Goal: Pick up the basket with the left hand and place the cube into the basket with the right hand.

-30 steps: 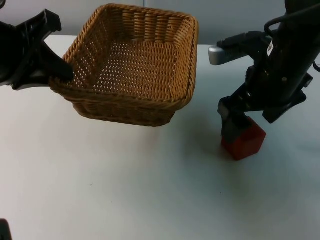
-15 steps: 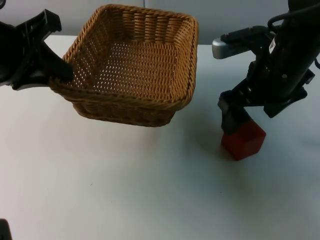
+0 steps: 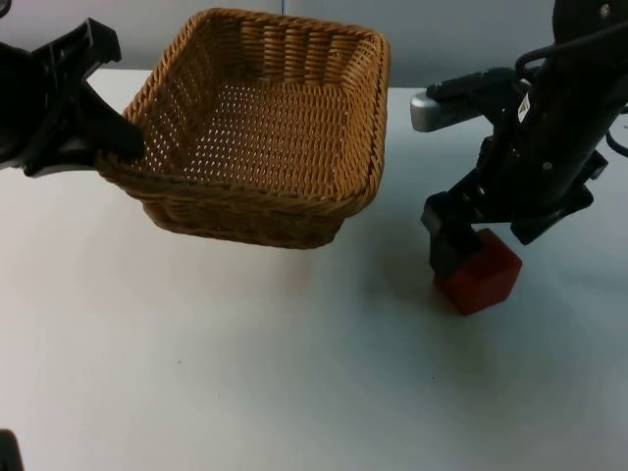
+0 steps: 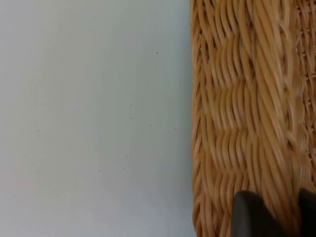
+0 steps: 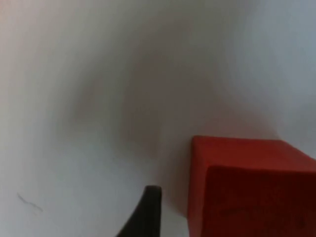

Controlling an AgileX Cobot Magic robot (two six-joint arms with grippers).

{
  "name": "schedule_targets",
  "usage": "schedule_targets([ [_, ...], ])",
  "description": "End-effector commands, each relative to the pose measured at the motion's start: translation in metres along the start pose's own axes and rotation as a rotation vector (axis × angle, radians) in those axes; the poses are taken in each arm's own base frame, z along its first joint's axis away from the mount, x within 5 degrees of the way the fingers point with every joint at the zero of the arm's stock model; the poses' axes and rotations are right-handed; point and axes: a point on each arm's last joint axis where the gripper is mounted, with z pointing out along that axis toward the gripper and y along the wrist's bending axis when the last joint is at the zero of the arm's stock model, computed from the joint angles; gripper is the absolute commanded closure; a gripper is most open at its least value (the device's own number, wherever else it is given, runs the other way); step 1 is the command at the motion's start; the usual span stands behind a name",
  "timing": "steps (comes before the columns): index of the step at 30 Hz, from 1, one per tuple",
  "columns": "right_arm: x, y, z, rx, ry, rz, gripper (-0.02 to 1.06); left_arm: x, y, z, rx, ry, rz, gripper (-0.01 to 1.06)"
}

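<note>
The woven wicker basket [image 3: 265, 128] hangs tilted a little above the table, and my left gripper [image 3: 120, 147] is shut on its left rim. In the left wrist view the basket wall [image 4: 237, 123] runs between the left gripper [image 4: 279, 217] fingers. The red cube [image 3: 481, 277] rests on the white table at the right. My right gripper [image 3: 467, 251] is lowered over it and stands open. One black fingertip [image 5: 148, 207] is just beside the cube [image 5: 252, 187] with a thin gap between them. The other finger is hidden.
The white table [image 3: 245, 373] stretches wide in front of the basket and cube. The grey partition wall [image 3: 461, 39] closes off the far edge behind the basket.
The right arm rose slightly and settled back down and left over the cube. The cube, the basket and the left arm have not moved.
</note>
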Motion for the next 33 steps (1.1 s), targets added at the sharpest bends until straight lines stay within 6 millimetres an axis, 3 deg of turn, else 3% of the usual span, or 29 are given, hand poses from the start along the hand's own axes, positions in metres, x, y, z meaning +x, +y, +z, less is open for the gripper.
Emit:
schedule_targets([
  [1,-0.001,-0.001,0.003,-0.008,0.004,0.013,0.17,-0.001,-0.006,-0.003,0.032,-0.013,-0.014,1.05],
  [5,-0.001,-0.001,0.005,-0.011,-0.003,0.027,0.21,-0.001,-0.006,-0.003,0.030,-0.014,-0.014,1.05],
  [7,-0.001,0.000,0.006,-0.024,-0.002,0.043,0.34,-0.001,-0.006,-0.003,0.030,-0.014,-0.014,1.05],
  [9,-0.002,0.002,0.006,-0.041,-0.012,0.068,0.56,-0.001,-0.006,-0.003,0.030,-0.014,-0.014,1.05],
  [10,-0.002,0.002,0.006,-0.041,-0.012,0.068,0.56,-0.001,-0.006,-0.003,0.030,-0.014,-0.014,1.05],
  [14,-0.002,0.002,0.006,-0.045,-0.013,0.116,0.79,-0.001,-0.006,-0.003,0.030,-0.014,-0.014,1.05],
  [18,-0.002,-0.004,-0.002,0.025,-0.018,0.130,0.82,-0.001,-0.006,-0.003,0.030,-0.014,-0.014,1.05],
  [21,-0.003,-0.015,-0.017,0.095,-0.041,0.125,0.82,-0.001,-0.006,-0.003,0.030,-0.014,-0.014,1.05],
  [25,-0.005,-0.037,-0.056,0.146,-0.140,0.182,0.82,-0.001,-0.006,-0.003,0.030,-0.014,-0.014,1.05],
  [26,-0.005,-0.037,-0.056,0.146,-0.140,0.182,0.82,-0.001,-0.006,-0.003,0.030,-0.014,-0.014,1.05],
  [30,-0.019,-0.046,-0.109,0.147,-0.297,0.218,0.82,-0.001,-0.006,-0.003,0.030,-0.014,-0.014,1.05],
  [31,-0.019,-0.046,-0.109,0.147,-0.297,0.218,0.82,-0.001,-0.006,-0.003,0.030,-0.014,-0.014,1.05],
  [33,-0.033,-0.040,-0.143,0.112,-0.406,0.203,0.82,-0.001,-0.006,-0.003,0.030,-0.014,-0.014,1.05],
])
